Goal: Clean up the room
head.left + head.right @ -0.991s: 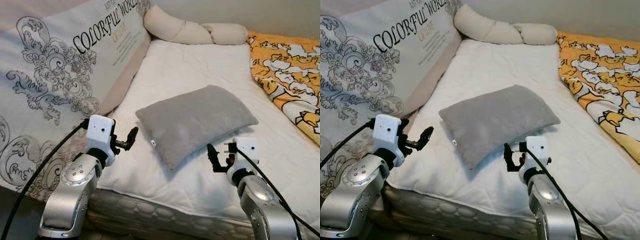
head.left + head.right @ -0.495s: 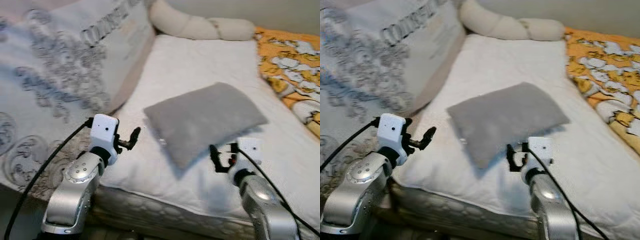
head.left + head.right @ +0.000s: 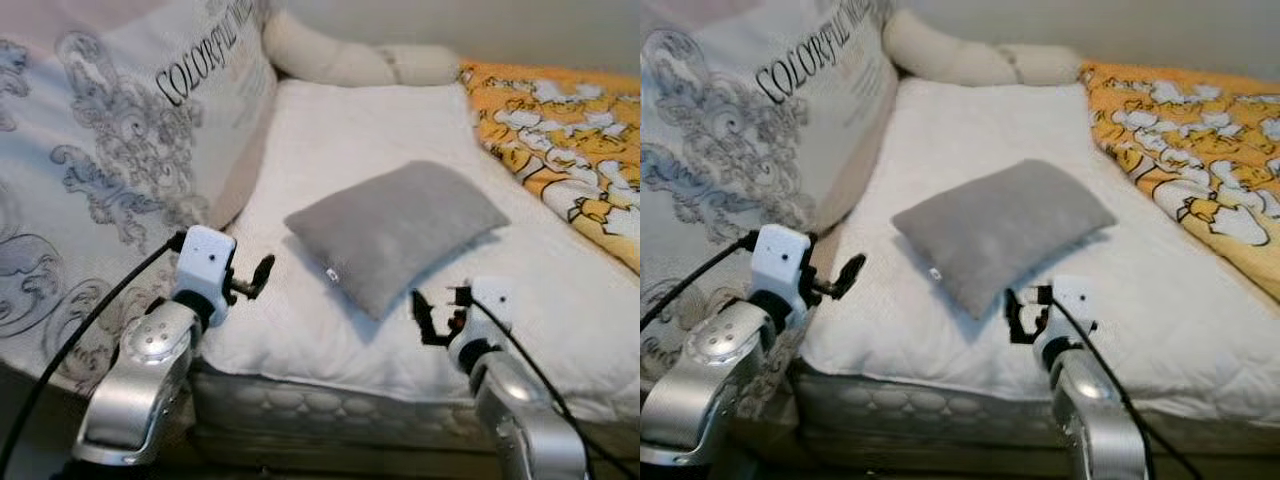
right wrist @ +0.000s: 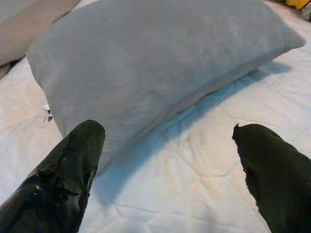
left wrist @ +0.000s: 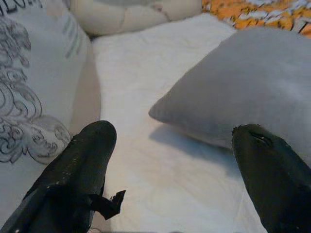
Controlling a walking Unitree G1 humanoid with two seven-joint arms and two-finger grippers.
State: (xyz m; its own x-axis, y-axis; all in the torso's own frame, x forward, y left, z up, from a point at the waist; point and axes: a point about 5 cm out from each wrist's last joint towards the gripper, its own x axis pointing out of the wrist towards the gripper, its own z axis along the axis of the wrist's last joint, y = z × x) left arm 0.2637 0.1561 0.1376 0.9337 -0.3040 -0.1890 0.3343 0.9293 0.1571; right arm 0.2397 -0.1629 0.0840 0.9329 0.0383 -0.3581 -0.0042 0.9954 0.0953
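We see a grey pillow (image 3: 398, 231) lying flat near the middle of the white quilted mattress (image 3: 360, 130), set askew with one corner towards the front edge, a printed cushion (image 3: 130, 160) leaning along the robot's left side and an orange patterned blanket (image 3: 560, 130) on the right. Our left gripper (image 3: 262, 272) hovers over the mattress edge beside the pillow's near-left corner, fingers spread and holding nothing — its wrist view shows the pillow beyond the right tip. Our right gripper (image 3: 428, 318) hangs just short of the pillow's front edge, also spread wide and empty — not touching it.

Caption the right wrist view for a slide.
Open right gripper poised at the near edge of the grey pillow on the white mattress.
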